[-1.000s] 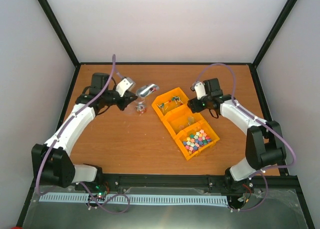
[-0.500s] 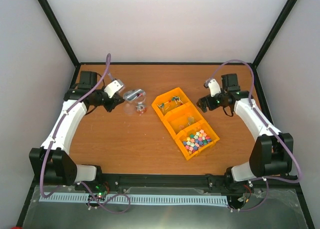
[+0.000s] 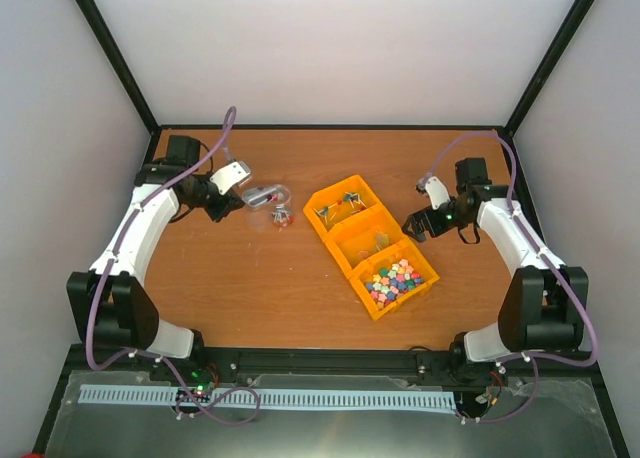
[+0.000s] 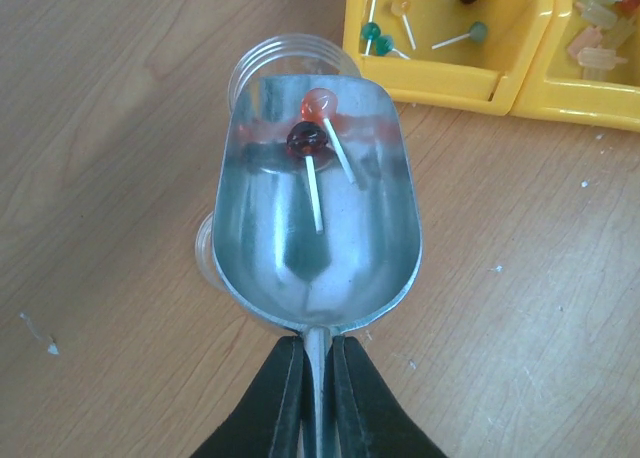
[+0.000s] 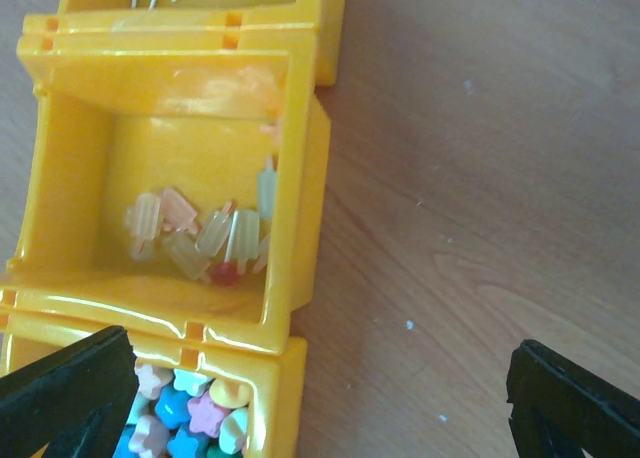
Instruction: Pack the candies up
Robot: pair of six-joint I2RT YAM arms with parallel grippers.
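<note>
Wood tbl (image 3: 250, 288) w/ yellow bins (image 5: 305, 208), clear jar (image 3: 278, 216)

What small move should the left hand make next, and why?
Probably tilt the scoop forward a little. The left hand is shut on its handle, two lollipops lie near its front lip, and the mouth of the clear jar shows just beyond that lip, so a tilt should slide them in.

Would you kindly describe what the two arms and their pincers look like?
The left arm and right arm have white shells with black joints and bases. A purple cable loops along each. The left pincer and right pincer each have two black fingers, with a white block behind.
</note>
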